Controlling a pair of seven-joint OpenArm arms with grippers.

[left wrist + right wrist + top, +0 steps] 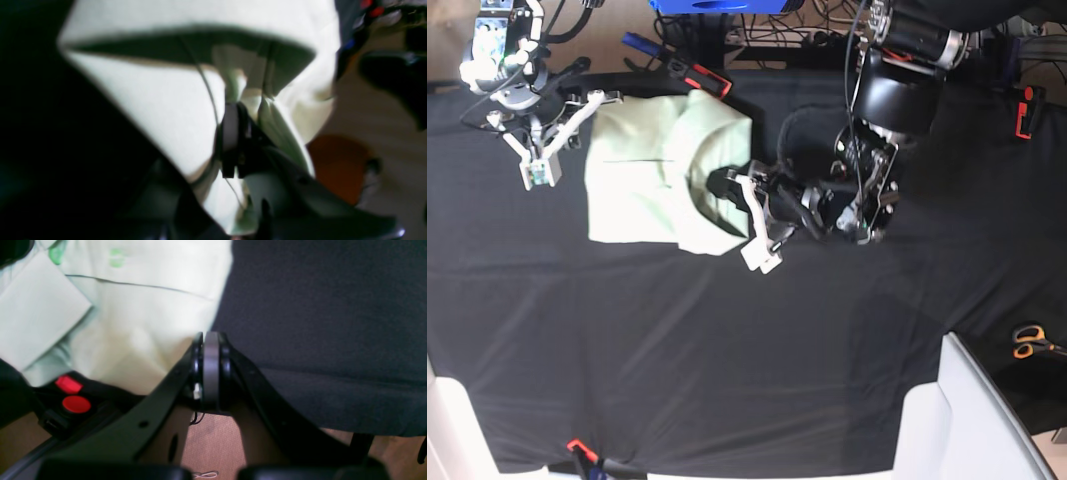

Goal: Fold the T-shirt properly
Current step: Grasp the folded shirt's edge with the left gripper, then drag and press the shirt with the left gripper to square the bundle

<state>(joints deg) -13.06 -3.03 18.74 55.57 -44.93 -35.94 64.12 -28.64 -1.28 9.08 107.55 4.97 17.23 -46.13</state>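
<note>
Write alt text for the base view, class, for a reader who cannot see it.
From above, a partly folded pale green T-shirt lies on a black table cloth. The left gripper is closed on its right edge, lifting a fold, while the right gripper rests shut beside its left edge. Scissors lie far right.

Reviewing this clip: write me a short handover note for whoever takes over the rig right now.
Left gripper: shut on a pinched fold of the T-shirt, at its edge nearest that arm.
Right gripper: shut, holding nothing, just off the shirt's edge over the black table cloth.
T-shirt: lies on the cloth, already folded in part, with layers overlapping.
Done: at least one fold laid.
Left: finish the fold the left gripper holds, release, then fold down and flatten the bundle.
</note>
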